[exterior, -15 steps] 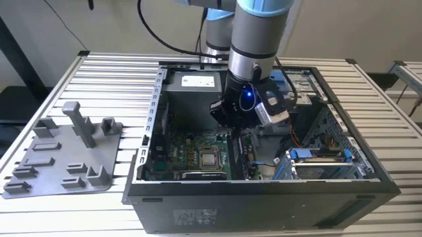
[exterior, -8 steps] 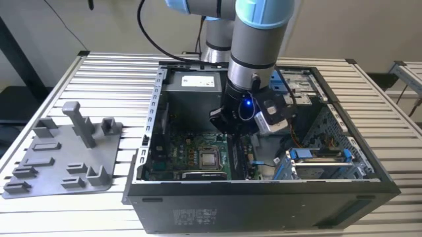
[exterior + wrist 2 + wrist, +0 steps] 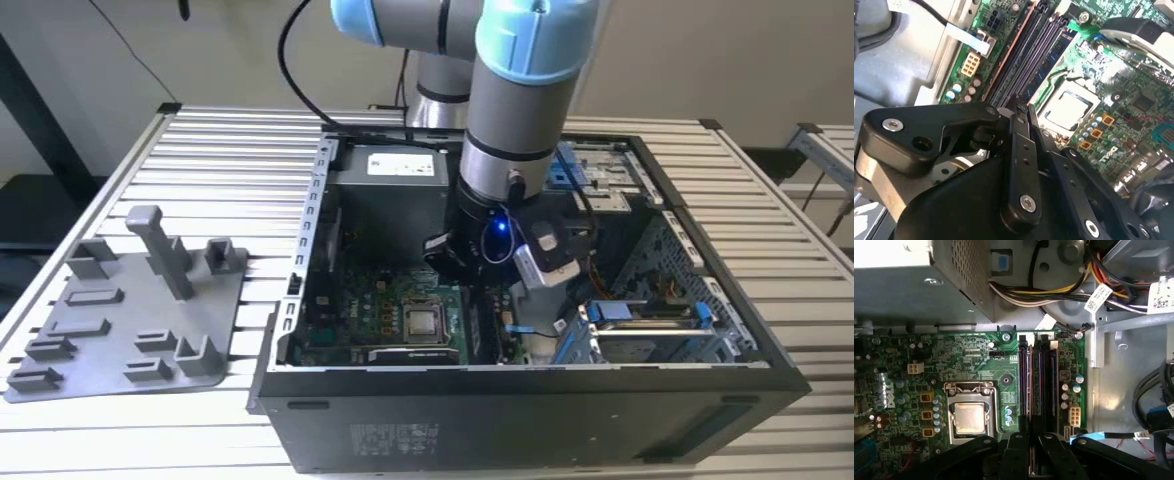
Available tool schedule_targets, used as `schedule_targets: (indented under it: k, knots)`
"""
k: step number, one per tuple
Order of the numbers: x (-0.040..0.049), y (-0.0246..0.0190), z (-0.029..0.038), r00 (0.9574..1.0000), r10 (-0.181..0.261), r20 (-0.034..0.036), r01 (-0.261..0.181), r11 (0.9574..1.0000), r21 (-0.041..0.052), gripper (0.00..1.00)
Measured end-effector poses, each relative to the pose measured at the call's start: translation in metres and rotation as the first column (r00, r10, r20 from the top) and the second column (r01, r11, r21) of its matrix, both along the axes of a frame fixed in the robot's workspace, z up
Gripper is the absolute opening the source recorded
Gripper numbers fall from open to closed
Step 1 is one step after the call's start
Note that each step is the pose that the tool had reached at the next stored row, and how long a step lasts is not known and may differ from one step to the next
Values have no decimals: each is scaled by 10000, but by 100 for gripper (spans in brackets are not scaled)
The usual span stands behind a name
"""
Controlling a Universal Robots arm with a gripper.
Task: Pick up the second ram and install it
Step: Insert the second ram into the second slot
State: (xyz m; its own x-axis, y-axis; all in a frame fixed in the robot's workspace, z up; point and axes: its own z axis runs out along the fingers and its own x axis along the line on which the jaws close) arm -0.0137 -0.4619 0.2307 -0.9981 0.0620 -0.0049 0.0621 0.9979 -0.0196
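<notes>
- We see the arm [image 3: 514,120] reaching down into the open PC case [image 3: 534,400] on the slatted surface [image 3: 227,160].
- The pincer [image 3: 1024,452] hovers over the slots [image 3: 1036,380] beside the CPU [image 3: 970,418]; its fingers [image 3: 1021,150] sit nearly closed.
- We cannot tell whether the ram between them is already seated.
- A grey holder [image 3: 127,310] lies at the exterior view's left.
</notes>
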Motion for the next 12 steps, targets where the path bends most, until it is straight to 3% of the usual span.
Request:
schedule_targets:
  k: [9,12]
  knots:
    - [11,-19,-17,10000,-56,-13,56,10000,1,14]
    - [29,-21,-18,10000,-24,-51,24,10000,1,14]
